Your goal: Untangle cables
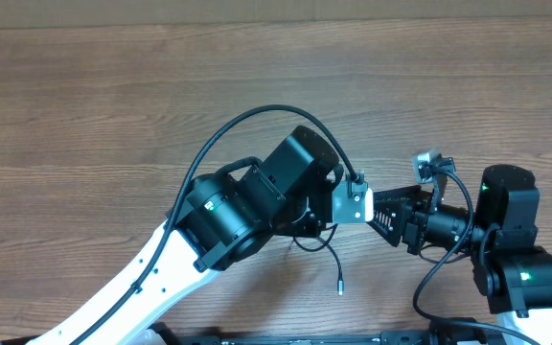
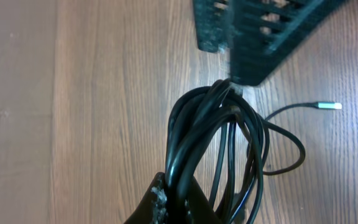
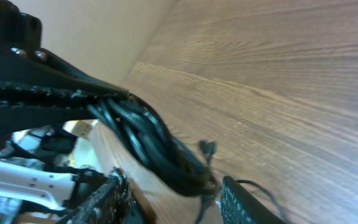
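Note:
The cables (image 2: pixel 194 130) form a bundle of black loops hanging over the wooden table. My left gripper (image 2: pixel 169 194) is shut on the bundle's lower part. The far tip of the loops touches the dark ribbed fingers (image 2: pixel 253 43) of the right gripper. In the right wrist view the cables (image 3: pixel 160 152) reach in between the parted fingers of my right gripper (image 3: pixel 171 182), which is open. One finger (image 3: pixel 238 202) sits close beside the loops. From overhead both grippers meet tip to tip, with the right gripper (image 1: pixel 386 217) on the right. A loose strand (image 1: pixel 329 247) trails below, ending in a silver plug (image 1: pixel 340 286).
The left arm (image 1: pixel 238 211) lies across the table's near middle and hides most of the bundle from above. Its own thick black wire (image 1: pixel 257 115) arches over it. The right arm's base (image 1: pixel 520 273) stands at the near right. Bare wood table (image 1: pixel 113 86) extends far and left.

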